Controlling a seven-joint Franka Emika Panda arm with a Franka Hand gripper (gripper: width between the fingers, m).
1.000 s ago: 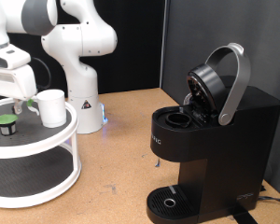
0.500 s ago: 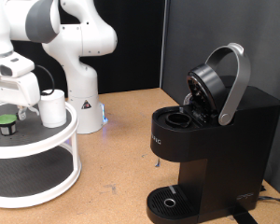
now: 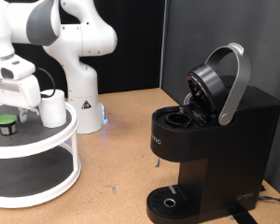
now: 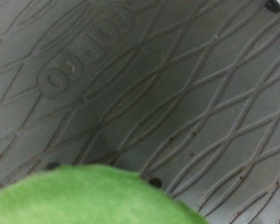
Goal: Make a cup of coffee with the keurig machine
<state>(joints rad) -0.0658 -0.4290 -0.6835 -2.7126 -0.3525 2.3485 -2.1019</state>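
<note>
Exterior view: gripper [image 3: 11,105] low over the dark, green-topped pod [image 3: 4,124] on the white two-tier stand [image 3: 47,140], cup [image 3: 52,107] just beside. Keurig machine [image 3: 210,149] on the desk, lid up, chamber empty. Jaws' spread impossible to tell.

Wrist view: green pod top [image 4: 93,196] close, grey ribbed mat [image 4: 159,84] beneath. Pod pickup likely in hand; needs centring before closing.

Bent low at the exterior view's left edge, white arm [image 3: 70,37] folded over, hand [image 3: 11,103] pointing straight down, fingers hidden.
</note>
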